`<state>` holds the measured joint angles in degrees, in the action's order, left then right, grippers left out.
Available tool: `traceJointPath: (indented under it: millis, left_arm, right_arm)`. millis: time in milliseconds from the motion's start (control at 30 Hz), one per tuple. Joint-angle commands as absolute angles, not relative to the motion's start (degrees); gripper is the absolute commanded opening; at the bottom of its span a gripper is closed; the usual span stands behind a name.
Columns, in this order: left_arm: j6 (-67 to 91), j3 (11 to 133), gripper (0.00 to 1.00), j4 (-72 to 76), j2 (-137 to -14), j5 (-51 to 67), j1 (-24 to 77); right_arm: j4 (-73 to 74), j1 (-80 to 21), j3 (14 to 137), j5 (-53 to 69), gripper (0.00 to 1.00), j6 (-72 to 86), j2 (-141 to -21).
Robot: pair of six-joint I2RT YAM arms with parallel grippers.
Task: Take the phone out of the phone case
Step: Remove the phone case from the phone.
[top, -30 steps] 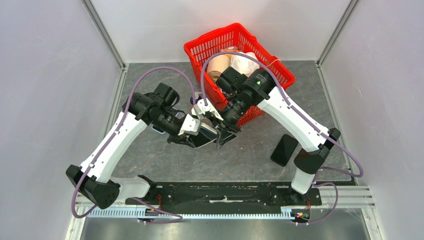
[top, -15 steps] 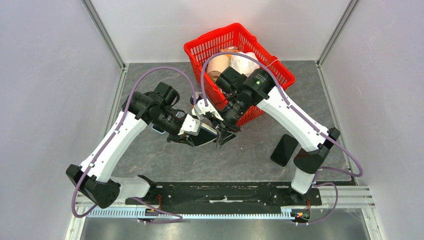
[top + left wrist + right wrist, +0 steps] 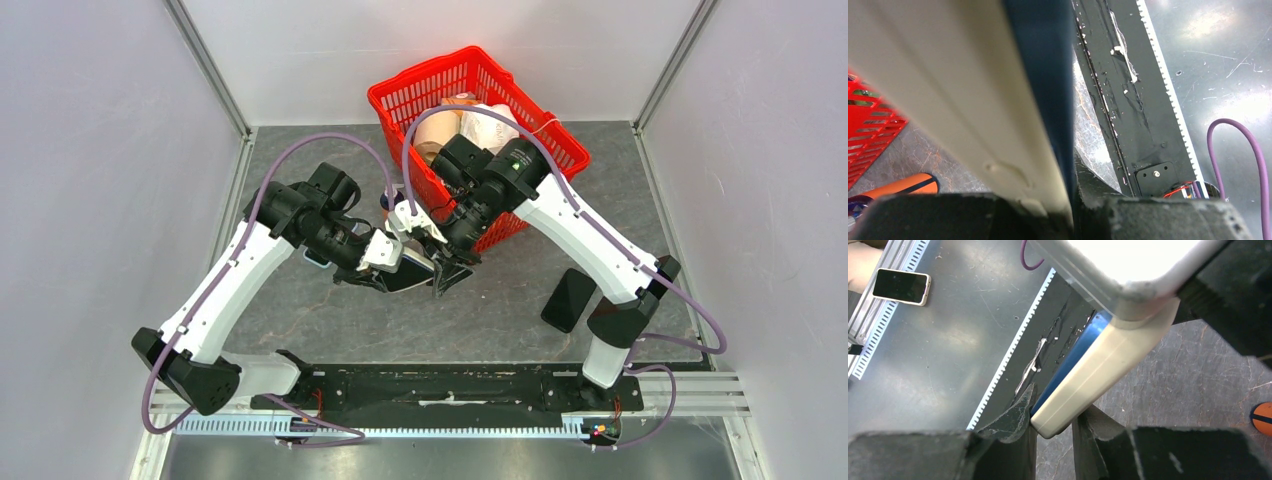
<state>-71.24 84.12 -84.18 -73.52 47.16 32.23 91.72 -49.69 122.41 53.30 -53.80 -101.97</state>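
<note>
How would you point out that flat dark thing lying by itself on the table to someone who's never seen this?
Start at the red basket at the back of the grey table, then come forward to the right arm's lower part. Just left of it lies a flat black rectangle, probably a phone. Unlike the cream-and-blue phone held up mid-table, it lies alone, untouched.

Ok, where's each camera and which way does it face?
Top: above and behind, looking down on both arms and the basket.
Left wrist: on left pincer, facing along the phone toward the rail; fingers at bottom.
Right wrist: on right pincer, also facing the rail; fingers at bottom.
Both wrist views share phone and rail.
</note>
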Motion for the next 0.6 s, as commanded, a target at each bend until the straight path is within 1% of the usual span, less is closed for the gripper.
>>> traceJointPath:
  millis: [0, 567]
  left_arm:
    - [-87.3, 85.9, 0.02, -82.9, -73.5, 44.2, 39.7]
    - [-86.9, 87.1, 0.02, -82.7, -74.3, 41.8, 42.0]
  right_arm:
    - [99.6, -49.3, 124.5, 60.4, 0.00, -51.0, -104.3]
    - [99.6, -50.5, 123.6, 59.9, 0.00, -51.0, -103.9]
